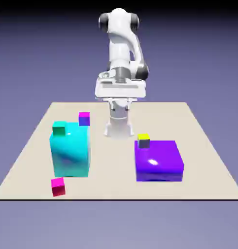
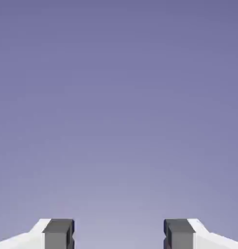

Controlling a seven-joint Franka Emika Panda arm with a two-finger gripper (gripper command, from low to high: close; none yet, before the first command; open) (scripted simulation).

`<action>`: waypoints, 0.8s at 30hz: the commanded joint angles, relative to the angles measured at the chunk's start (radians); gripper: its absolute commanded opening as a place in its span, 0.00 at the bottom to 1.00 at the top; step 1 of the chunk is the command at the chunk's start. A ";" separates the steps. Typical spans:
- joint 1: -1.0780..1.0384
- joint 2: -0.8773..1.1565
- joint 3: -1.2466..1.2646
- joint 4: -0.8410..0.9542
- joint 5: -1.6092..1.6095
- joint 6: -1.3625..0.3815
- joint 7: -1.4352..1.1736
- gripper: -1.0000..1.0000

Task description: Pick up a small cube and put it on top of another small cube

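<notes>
Two-finger gripper (image 2: 119,234): grey tips apart, nothing between them.
White jointed arm (image 1: 122,53): upright beyond the blocks, hand above the pale tabletop (image 1: 111,187).
Around the tabletop's middle, in the exterior view:
Small cube, hot-pink top, red sides (image 1: 58,187): seven o'clock, before the big glossy cyan block (image 1: 71,153).
Green cube (image 1: 59,129): nine o'clock, at the cyan block's top.
Magenta-topped, blue-purple-sided cube (image 1: 84,119): ten o'clock.
Yellow-topped grey cube (image 1: 144,141): three o'clock, by the glossy violet block (image 1: 158,163).

A blue-violet backdrop (image 1: 203,58) darkens above the beige tabletop (image 1: 113,160).
</notes>
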 commanded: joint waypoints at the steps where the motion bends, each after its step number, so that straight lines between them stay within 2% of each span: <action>1: -0.006 0.036 -0.009 0.028 -0.001 -0.024 -0.022 0.50; 24: -0.143 0.870 -0.226 0.665 -0.015 -0.580 -0.529 0.50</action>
